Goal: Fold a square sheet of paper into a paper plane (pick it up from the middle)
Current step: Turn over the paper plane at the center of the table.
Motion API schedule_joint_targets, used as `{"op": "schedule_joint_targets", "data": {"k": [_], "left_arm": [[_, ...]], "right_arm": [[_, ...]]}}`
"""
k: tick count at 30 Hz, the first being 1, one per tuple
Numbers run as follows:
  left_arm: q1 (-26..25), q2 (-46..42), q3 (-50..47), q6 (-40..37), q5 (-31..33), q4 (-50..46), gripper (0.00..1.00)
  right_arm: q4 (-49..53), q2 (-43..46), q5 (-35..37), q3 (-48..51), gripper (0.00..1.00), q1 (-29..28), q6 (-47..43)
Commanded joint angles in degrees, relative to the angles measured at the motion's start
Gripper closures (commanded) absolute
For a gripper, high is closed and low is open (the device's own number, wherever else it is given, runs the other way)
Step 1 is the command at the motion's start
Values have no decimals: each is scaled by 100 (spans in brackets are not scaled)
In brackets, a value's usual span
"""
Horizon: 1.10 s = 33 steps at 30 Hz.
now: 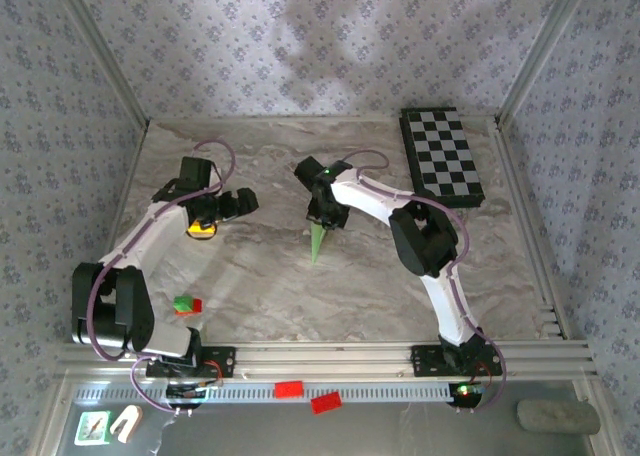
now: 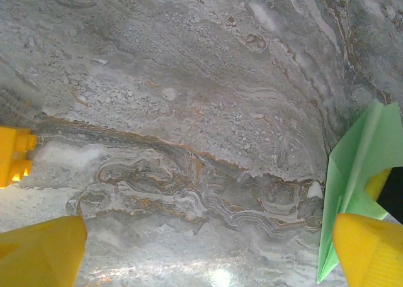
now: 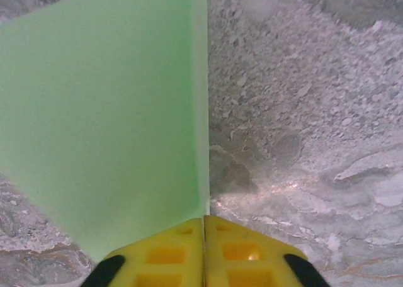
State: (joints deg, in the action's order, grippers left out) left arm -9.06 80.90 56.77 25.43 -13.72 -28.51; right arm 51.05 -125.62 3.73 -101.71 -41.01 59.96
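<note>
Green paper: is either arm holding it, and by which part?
Yes. The right gripper is shut on the paper plane, pinching it about midway along, with the pointed tip free. The left gripper is open, holding nothing.

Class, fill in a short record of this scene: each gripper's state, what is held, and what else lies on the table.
Right gripper: shut on the paper plane
Left gripper: open, holding nothing
Paper plane: light green, narrow, its point toward the table's near edge
Table: marbled surface
Other things: checkered board at the far right; red and green blocks near the left arm's base
</note>
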Motion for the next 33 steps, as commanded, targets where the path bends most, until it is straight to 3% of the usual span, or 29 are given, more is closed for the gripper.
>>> {"op": "schedule_joint_targets", "data": {"k": [1,8,14,18,23,33], "left_arm": [[69,-74,3,85,-36,-66,1],[384,-495,-319,565,0,244,1],[459,-830,-524,871,-245,664,1],[459,-816,-596,1155,-545,916,1],[398,-648,-804,1643,-1191,1480,8],[-681,-73,-843,2163,-944,1611,20]], "right_arm": [[135,377,287,-111,98,-46,-171],[-562,616,-241,-414,100,-201,-1820],[-2055,970,-1759,251,100,-173,-2833],[-3130,1013,-2741,959,100,-13,-2729],[-3884,948,-3233,1513,100,128,-2546],[-5133,849,-3651,2604,98,529,-2055]]}}
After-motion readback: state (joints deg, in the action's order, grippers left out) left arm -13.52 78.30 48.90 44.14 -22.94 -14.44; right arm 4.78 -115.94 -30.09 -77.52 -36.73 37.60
